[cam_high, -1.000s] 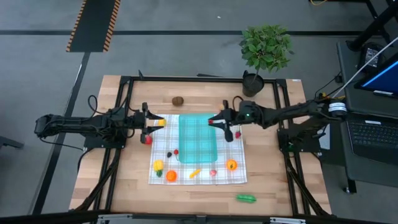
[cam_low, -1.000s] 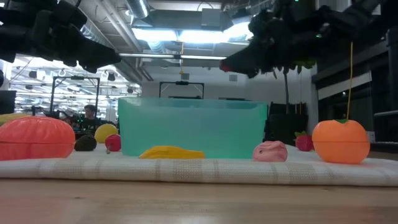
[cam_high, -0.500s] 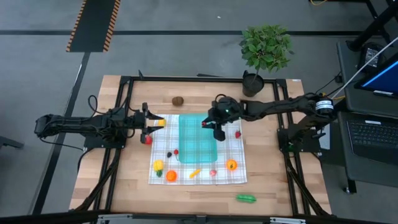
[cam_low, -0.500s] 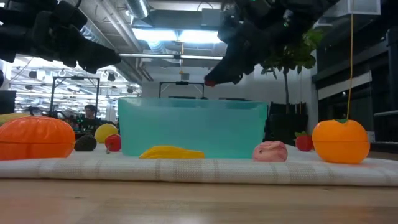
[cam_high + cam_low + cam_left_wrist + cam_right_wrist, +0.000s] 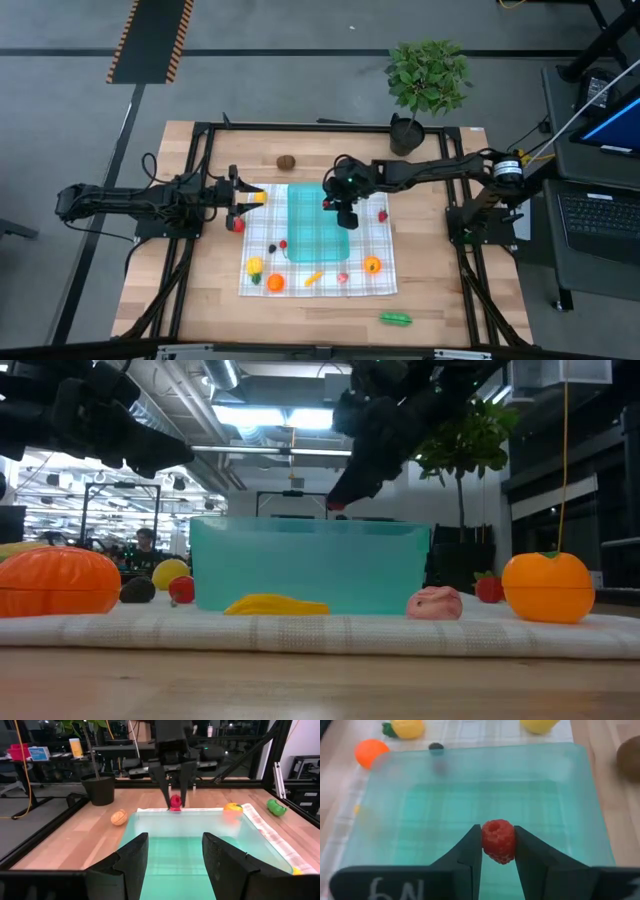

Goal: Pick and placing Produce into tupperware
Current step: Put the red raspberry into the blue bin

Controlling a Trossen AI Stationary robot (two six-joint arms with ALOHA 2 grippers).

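In the low view, the shallow translucent teal plastic container (image 5: 310, 565) has its floor hidden behind its wall. The large orange toy fruit (image 5: 55, 582) is cut off by the left edge. The tiny dark item (image 5: 271, 248) on the checked cloth is too small to identify from above.

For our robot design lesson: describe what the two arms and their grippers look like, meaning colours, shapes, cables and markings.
Both arms are slim, dark and jointed, with black cables running along them. The right arm has a pale band near its base. The left gripper ends in two broad, flat black fingers. The right gripper has two wedge-shaped black fingers, with white lettering on the body below them.
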